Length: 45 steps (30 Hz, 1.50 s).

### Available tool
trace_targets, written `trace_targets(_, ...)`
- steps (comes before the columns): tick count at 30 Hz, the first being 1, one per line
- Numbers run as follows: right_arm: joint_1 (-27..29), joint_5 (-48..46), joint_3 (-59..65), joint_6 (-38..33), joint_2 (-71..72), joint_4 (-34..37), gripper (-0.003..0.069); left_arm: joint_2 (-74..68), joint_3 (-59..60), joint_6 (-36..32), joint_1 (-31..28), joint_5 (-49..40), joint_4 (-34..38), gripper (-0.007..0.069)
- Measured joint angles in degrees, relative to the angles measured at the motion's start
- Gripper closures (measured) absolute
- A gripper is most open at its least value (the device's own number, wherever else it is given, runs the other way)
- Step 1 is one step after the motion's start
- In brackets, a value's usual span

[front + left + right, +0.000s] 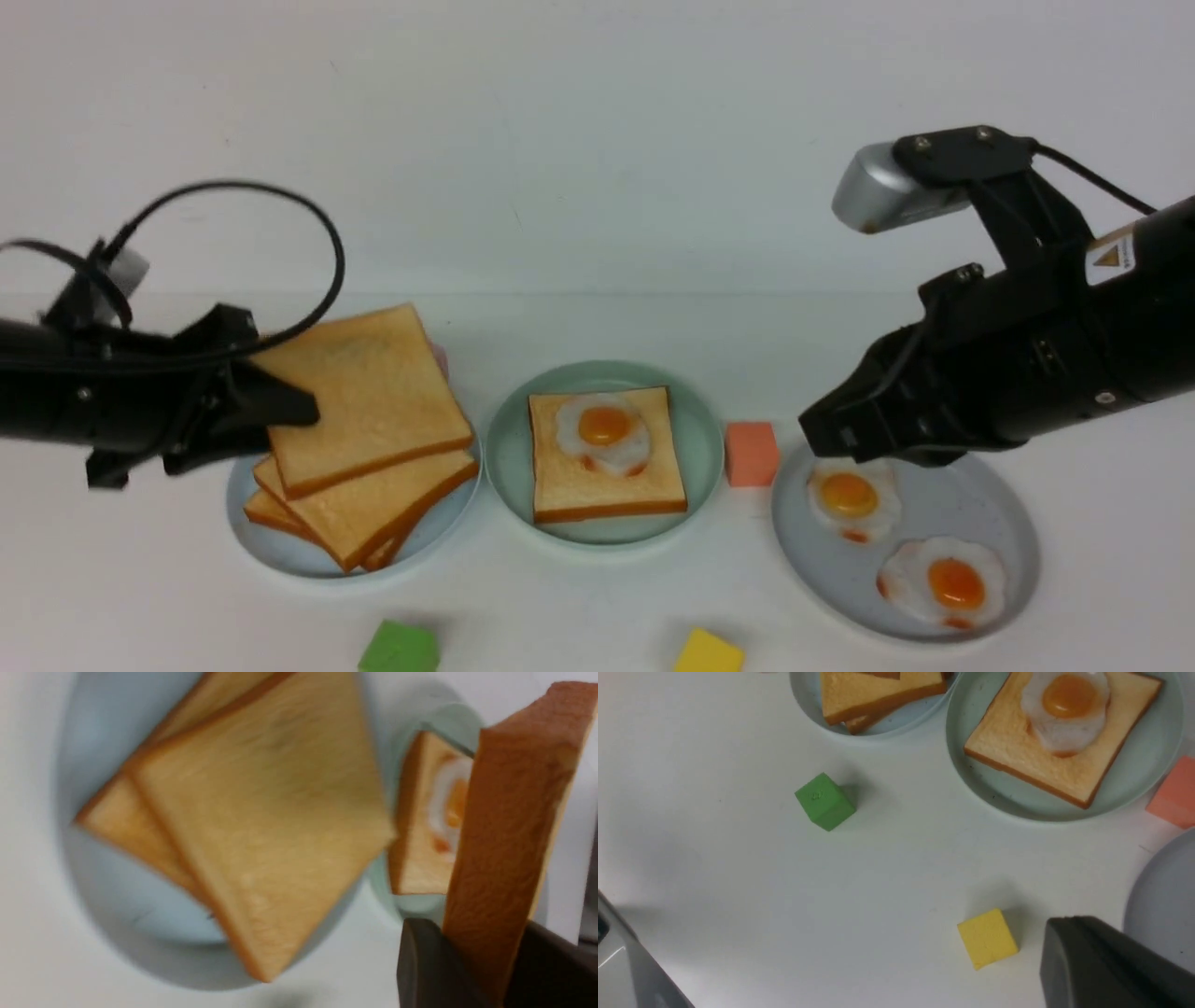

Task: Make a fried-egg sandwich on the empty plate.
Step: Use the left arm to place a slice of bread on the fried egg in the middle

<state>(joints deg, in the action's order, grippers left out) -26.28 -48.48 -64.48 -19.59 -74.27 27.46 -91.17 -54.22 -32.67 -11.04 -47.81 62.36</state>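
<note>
The left hand (pixel 467 952) gripped a toast slice (pixel 364 392) above the blue plate (pixel 271 560) of toast. Right of that, the green plate (pixel 509 476) held another slice (pixel 560 485) topped with an egg (pixel 605 429). The right hand (pixel 812 439) was closed, near the grey plate (pixel 840 597).

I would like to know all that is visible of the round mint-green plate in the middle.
The round mint-green plate has a low raised rim and a smooth, slightly glossy surface. It lies flat on the white table, between the pale blue plate and the grey plate. One square golden toast slice rests on it, carrying a fried egg.
</note>
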Motion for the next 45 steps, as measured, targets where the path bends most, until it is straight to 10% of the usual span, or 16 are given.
trace_targets(14, 0.0, -3.4, 0.0, 0.0, 0.0, 0.0, 0.0660, -17.8, -19.8, -2.9, 18.7, -2.6, -0.5, 0.0433)
trace_targets(45, 0.0, -4.5, 0.0, 0.0, 0.0, -0.2, 0.0635, -31.9, -30.1, 1.7, 19.9, -2.3, -2.5, 0.0354)
